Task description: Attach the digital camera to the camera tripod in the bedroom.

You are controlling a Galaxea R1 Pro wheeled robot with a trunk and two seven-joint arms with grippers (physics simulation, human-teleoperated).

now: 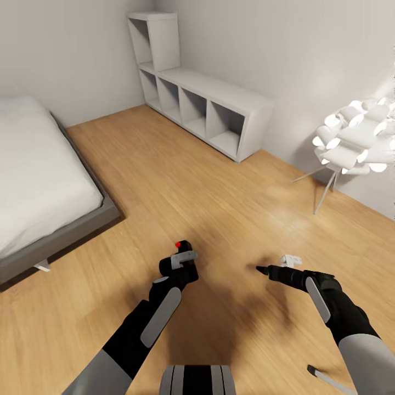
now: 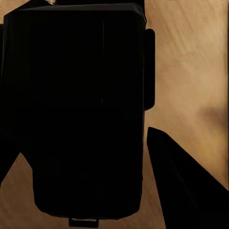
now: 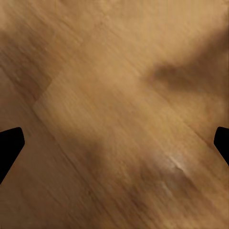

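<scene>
Nearest, the left hand (image 1: 184, 257) clamps the camera (image 1: 182, 245) above the floor (image 1: 181, 181), red mark up, likely carried ready for mounting. Beside it, the right hand (image 1: 282, 264) hangs wide and empty. Beyond stand a bed (image 1: 38, 175), lamp (image 1: 356, 137) and shelf (image 1: 203, 104).

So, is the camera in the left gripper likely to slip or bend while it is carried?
The camera looks like a hard black box, so it probably will not bend. Its faces seem smooth, so it might slip if the left gripper loosens. It looks small beside the gripper, so probably light.
</scene>
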